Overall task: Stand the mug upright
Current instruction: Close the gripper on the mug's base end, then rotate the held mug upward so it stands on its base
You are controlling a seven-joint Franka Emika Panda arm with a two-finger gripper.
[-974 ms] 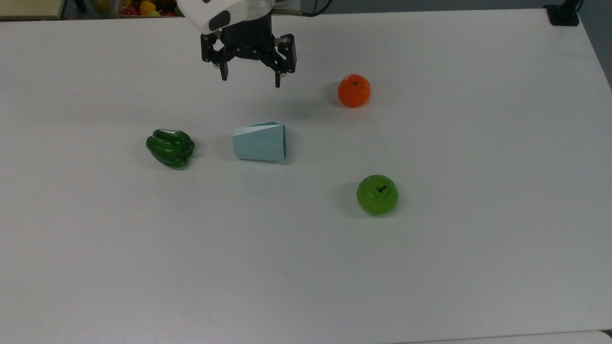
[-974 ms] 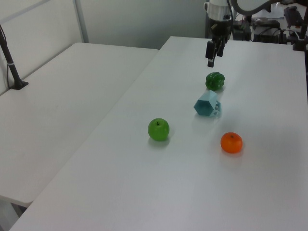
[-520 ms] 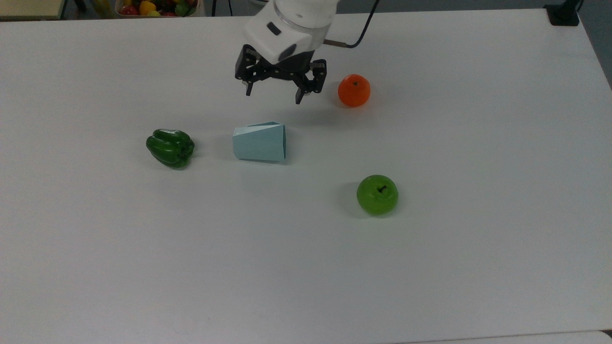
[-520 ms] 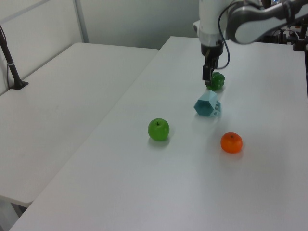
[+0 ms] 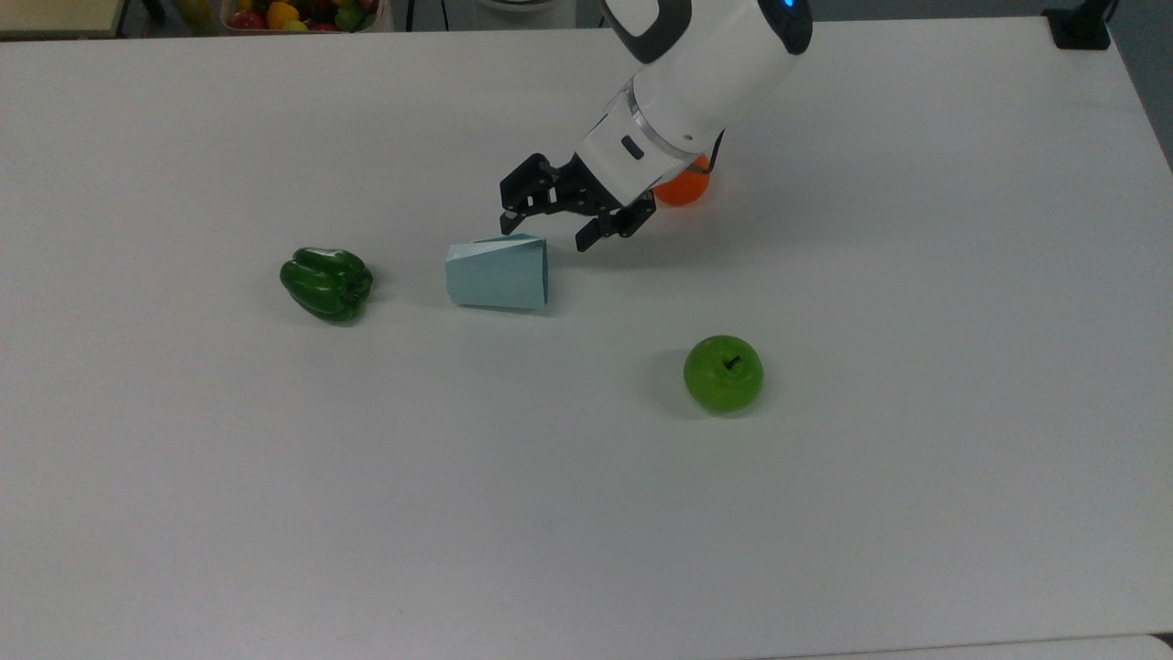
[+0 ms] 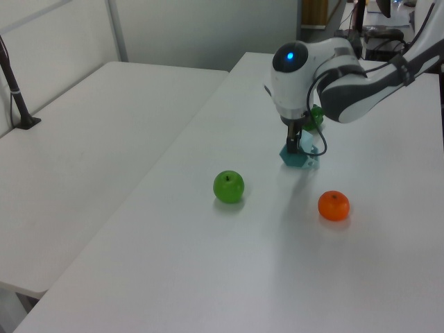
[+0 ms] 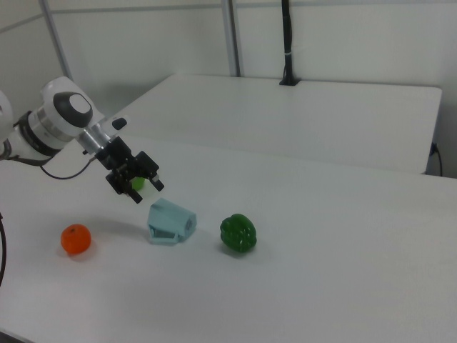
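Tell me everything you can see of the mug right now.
The mug is pale light-blue, matte and faceted, tapering from a wide rim to a narrower base. It lies on its side on the white table, rim toward the top view's right, base toward the green pepper. The right view shows a handle against the table. The open gripper hovers just above its rim end, not touching.

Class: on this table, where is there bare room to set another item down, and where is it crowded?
Bare: the table nearer the camera than the apple in the top view. Crowded: mid-table, where mug, pepper, orange and gripper cluster.
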